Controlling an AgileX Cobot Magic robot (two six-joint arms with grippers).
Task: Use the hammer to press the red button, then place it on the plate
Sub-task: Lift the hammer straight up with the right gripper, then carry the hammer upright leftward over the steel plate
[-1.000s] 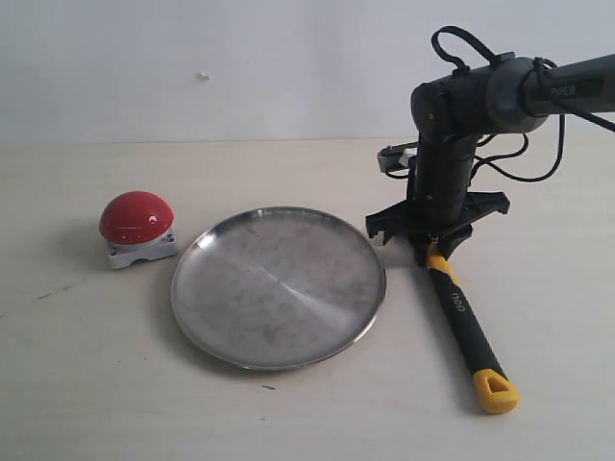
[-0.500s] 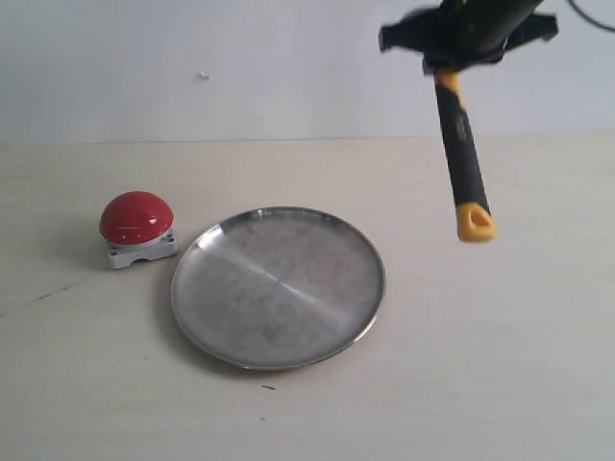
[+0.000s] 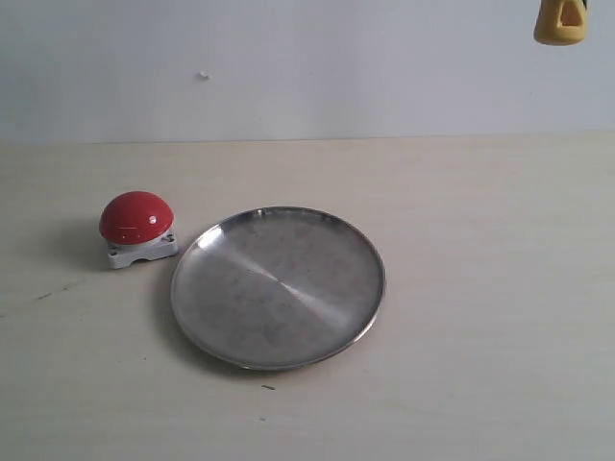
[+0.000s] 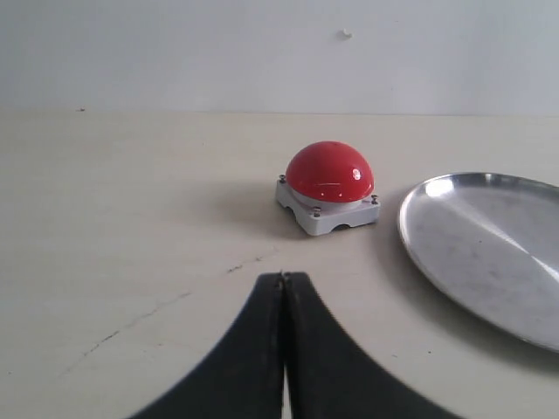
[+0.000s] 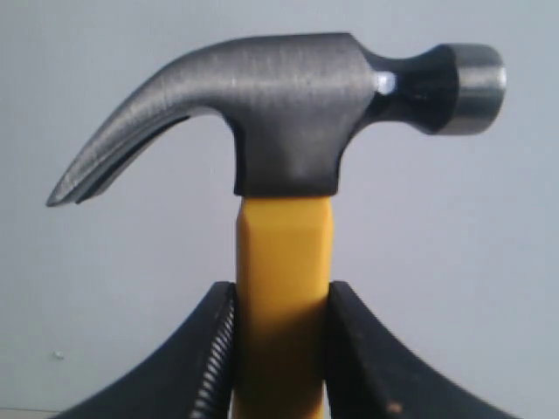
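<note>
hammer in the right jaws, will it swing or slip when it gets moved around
The hammer is probably head-heavy: its solid dark metal head looks bulky beside the slim yellow neck. Clamped on that neck right by the head, it should pivot little, though the free handle end might swing. It looks rigid, and the jaws' ribbed faces likely limit slipping.

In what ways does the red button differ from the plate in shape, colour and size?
The red button is a glossy red dome on a white-grey base; the plate is shallow, round and dull silver. The red button stands taller, but the plate is far wider. Both rest on the table, apart.
</note>
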